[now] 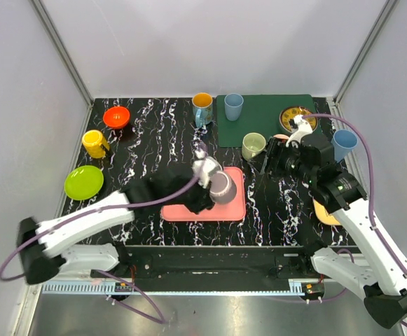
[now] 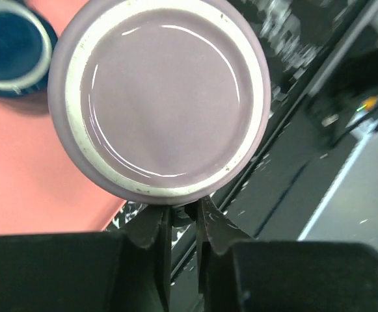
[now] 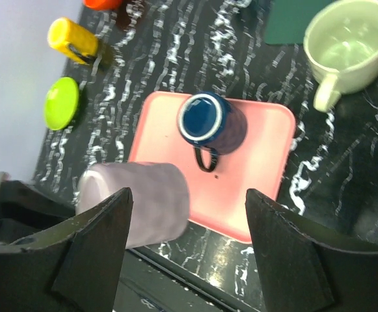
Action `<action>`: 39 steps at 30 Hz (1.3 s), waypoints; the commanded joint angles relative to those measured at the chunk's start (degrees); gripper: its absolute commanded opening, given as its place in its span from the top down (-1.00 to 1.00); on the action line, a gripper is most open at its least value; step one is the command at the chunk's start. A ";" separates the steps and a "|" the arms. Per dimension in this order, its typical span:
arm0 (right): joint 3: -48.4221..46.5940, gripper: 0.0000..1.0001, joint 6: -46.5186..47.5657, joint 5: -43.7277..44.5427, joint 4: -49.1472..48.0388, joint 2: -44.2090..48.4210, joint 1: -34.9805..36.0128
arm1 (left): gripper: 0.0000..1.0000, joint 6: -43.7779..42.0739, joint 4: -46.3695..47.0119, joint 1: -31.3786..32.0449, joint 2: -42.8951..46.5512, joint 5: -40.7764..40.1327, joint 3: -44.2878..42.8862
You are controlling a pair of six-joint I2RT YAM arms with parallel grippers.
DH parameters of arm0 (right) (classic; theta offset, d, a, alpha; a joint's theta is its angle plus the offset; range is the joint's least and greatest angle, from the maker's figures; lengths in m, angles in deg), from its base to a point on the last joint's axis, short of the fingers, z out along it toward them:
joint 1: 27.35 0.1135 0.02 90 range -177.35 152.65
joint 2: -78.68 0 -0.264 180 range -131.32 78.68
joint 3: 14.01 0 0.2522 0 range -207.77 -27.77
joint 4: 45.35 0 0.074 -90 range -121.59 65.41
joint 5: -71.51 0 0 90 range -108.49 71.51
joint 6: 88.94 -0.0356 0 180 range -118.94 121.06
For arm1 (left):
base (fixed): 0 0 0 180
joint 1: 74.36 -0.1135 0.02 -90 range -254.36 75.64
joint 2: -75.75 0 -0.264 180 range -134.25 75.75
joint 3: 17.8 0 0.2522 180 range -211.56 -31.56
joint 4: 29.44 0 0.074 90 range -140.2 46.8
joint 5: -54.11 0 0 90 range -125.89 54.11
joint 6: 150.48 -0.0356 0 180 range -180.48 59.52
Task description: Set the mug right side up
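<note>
Top view: shows the mug (image 1: 222,187) over the pink tray (image 1: 239,210), at the left gripper (image 1: 210,190); right gripper (image 1: 267,159) farther off.
Left wrist: shows jaws pinched shut under the mug's edge, seemingly on its handle, base facing back.
Right wrist: shows the mug's axis level; own jaws gaping, empty.

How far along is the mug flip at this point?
Done: the left end effector is shut on the lilac mug, apparently at its handle. In hand: the mug is tipped sideways at the edge of the pink tray, base toward the left wrist camera. Left: rotate it opening-up, set it down, release. The right end effector is open and holds nothing.
</note>
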 commanded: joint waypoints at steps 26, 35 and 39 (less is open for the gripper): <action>15.69 -0.60 -36.65 -50.56 -63.28 -4.31 0.87 | 1.00 48.65 89.30 -15.61 19.99 19.39 25.88; 12.18 -0.41 -38.76 -50.30 -67.86 -10.81 4.83 | 1.00 48.22 89.13 -15.52 17.61 20.10 25.44; 9.63 -0.30 -38.59 -49.95 -67.59 -13.36 6.41 | 1.00 47.87 88.69 -15.52 17.00 20.45 25.53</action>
